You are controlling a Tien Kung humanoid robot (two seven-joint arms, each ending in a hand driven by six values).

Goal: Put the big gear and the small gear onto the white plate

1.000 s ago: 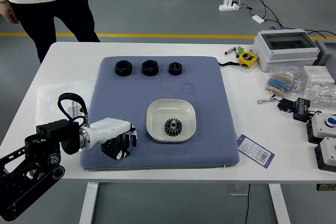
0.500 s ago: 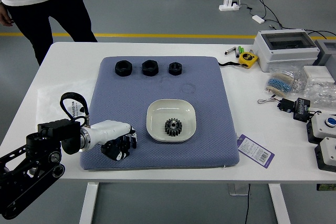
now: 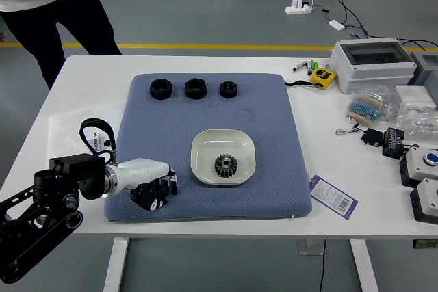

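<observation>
The left hand (image 3: pixel 156 188) is low over the left front part of the blue-grey mat, to the left of the white plate (image 3: pixel 205 143). Something dark is partly visible at the hand, too hidden to tell whether it is a gear. One dark toothed gear (image 3: pixel 226 165) lies inside the plate, near its centre. Which size of gear this is, I cannot tell. A second gear cannot be made out clearly.
Three black hex nuts (image 3: pixel 196 88) line the mat's far edge. A yellow tape measure (image 3: pixel 322 76), a grey-white box (image 3: pixel 375 63), a purple tag (image 3: pixel 333 196) and electrical parts lie to the right. A person (image 3: pixel 51 5) stands at the far left, hands off the table.
The left hand has shifted very slightly, staying low over the same part of the mat. The person has moved a little to the left. Gear and plate have stayed put.
</observation>
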